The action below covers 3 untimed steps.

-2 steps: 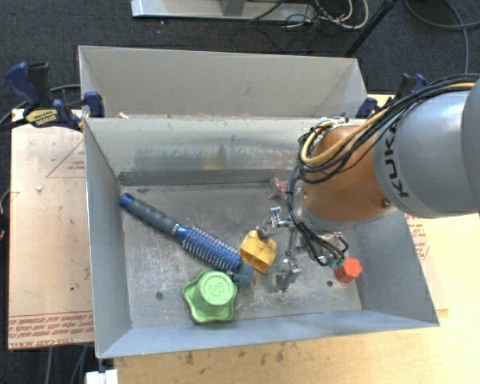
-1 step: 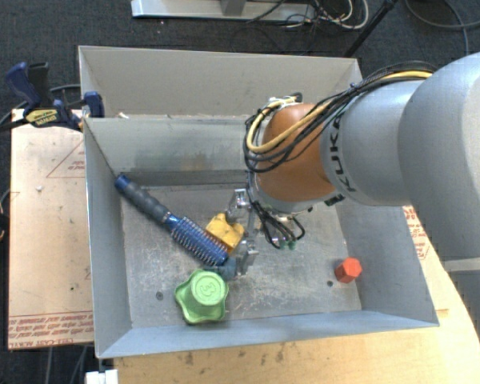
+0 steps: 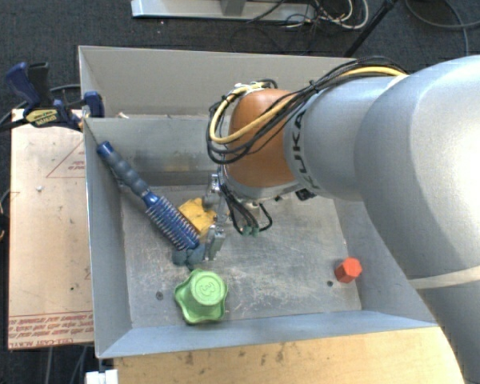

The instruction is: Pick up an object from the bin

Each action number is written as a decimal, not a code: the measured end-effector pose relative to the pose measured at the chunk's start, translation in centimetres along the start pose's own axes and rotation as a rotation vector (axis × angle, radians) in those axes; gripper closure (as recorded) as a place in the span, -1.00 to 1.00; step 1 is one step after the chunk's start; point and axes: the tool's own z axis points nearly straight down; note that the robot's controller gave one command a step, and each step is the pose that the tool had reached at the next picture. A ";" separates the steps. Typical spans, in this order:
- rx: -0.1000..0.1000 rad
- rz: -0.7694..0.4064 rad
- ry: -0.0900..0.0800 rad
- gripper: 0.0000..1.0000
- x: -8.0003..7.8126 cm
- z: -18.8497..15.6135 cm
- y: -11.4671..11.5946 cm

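One scuffed grey bin (image 3: 288, 250), dark carpet (image 3: 56, 14) around.

The grey arm (image 3: 416, 166) comes in from the right, its thick silver link sloping down toward the lower right. An orange cover (image 3: 256, 146) caps the wrist, with yellow and black cables (image 3: 224, 114) looped over it. Beneath the cover the claw (image 3: 211, 242) points downward, low and left of the wrist.

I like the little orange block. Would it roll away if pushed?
Probably not far: the orange block looks flat-sided, so it would likely slide or tumble. It looks small, so probably light; a nudge might skid it across the bin floor.
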 end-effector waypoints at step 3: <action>0.008 0.119 0.031 -1.00 -0.1 1.2 4.7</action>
